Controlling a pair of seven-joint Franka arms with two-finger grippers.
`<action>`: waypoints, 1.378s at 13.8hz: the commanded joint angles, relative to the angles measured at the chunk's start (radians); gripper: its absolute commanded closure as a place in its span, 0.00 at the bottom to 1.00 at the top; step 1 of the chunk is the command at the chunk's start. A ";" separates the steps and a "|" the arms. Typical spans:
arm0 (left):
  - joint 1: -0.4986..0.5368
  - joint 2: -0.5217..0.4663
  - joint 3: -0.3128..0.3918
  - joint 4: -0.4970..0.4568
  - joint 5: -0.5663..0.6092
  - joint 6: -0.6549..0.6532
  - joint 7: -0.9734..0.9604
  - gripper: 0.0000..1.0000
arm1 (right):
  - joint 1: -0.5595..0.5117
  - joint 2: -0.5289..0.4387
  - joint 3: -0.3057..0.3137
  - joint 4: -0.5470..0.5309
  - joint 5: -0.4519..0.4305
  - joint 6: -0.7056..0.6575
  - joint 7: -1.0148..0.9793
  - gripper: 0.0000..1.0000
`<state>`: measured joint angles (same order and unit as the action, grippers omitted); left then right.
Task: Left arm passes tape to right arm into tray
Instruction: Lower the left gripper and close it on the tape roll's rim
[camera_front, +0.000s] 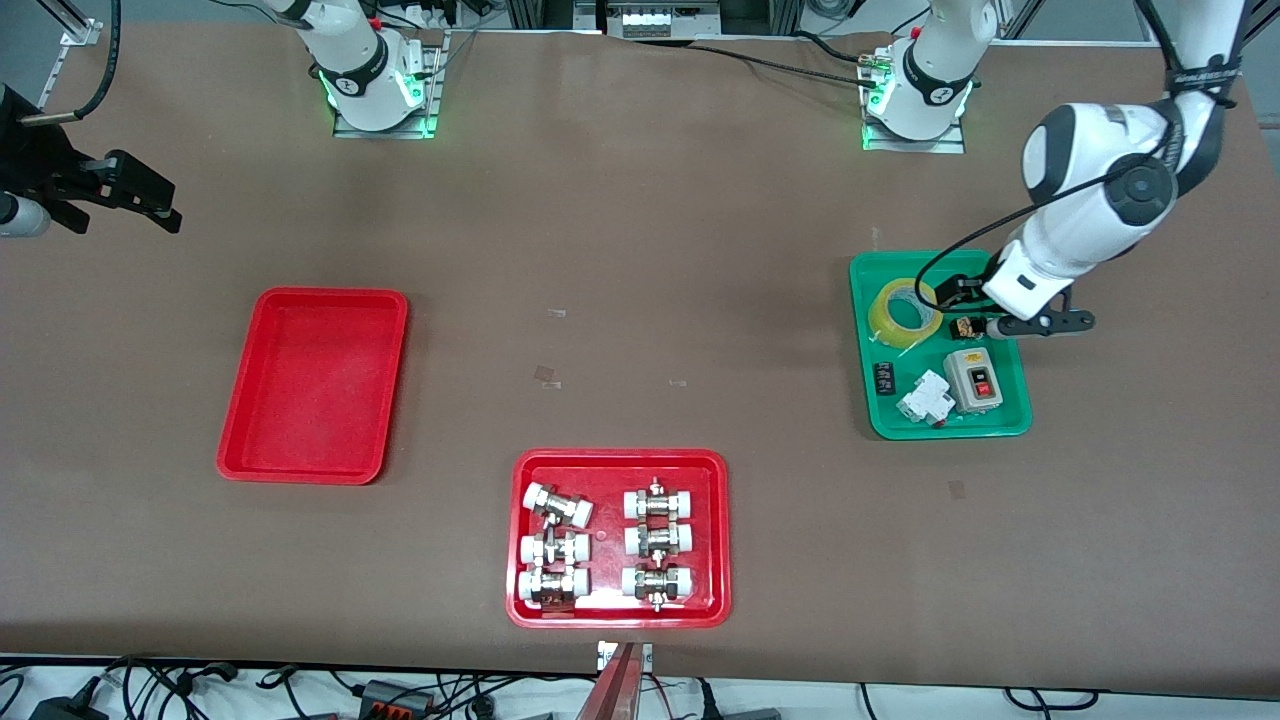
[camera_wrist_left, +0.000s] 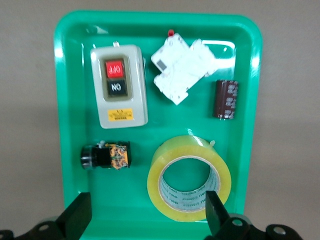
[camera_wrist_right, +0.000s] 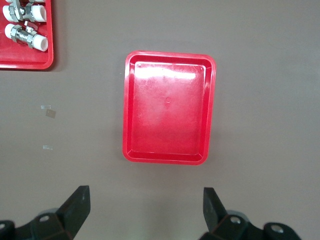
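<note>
The left gripper (camera_front: 1010, 322) is hanging wide open and empty over the green tray (camera_front: 1020, 420) at the left arm's end of the table, its 2 fingers (camera_wrist_left: 216, 209) spread well apart, apparently lining up for a first grab. Directly below it, the tape (camera_wrist_left: 190, 179) is lying flat in that tray, white core facing up, with 1 fingertip showing over the roll's rim in the left wrist view; nothing is touching the roll yet. Crowding the tape are 4 other parts: a small black-and-orange component (camera_wrist_left: 106, 155) just beside it, a grey on/off switch box (camera_wrist_left: 118, 86), a white circuit breaker (camera_wrist_left: 181, 70) and a dark capacitor (camera_wrist_left: 226, 99), so the descent probably needs to stay tight on the roll to avoid nudging the neighbours. The right gripper (camera_wrist_right: 145, 210) is waiting, equally wide open and holding nothing, up in the air at the right arm's end of the table, looking down at the plain red tray (camera_front: 240, 462) that is sitting empty as the drop-off point, well apart from the tape. Between the 2 ends, a second red tray (camera_front: 620, 616) carrying 6 pipe fittings (camera_front: 655, 540) is sitting nearest the front camera, seemingly clear of the handover path.
</note>
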<state>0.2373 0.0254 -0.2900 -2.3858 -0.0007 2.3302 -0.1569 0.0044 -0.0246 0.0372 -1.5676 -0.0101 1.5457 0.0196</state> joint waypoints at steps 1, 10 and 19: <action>0.011 0.053 -0.006 -0.016 -0.012 0.034 -0.024 0.00 | -0.003 -0.012 0.004 0.000 -0.007 -0.015 0.006 0.00; -0.016 0.145 -0.006 -0.023 0.069 0.066 -0.142 0.00 | -0.003 -0.012 0.004 0.000 -0.005 -0.015 0.006 0.00; 0.017 0.226 -0.006 -0.042 0.076 0.106 -0.186 0.07 | 0.000 -0.011 0.004 -0.005 -0.007 -0.015 0.008 0.00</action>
<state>0.2424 0.2555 -0.2899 -2.4104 0.0475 2.4222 -0.3020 0.0045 -0.0242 0.0372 -1.5677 -0.0102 1.5410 0.0198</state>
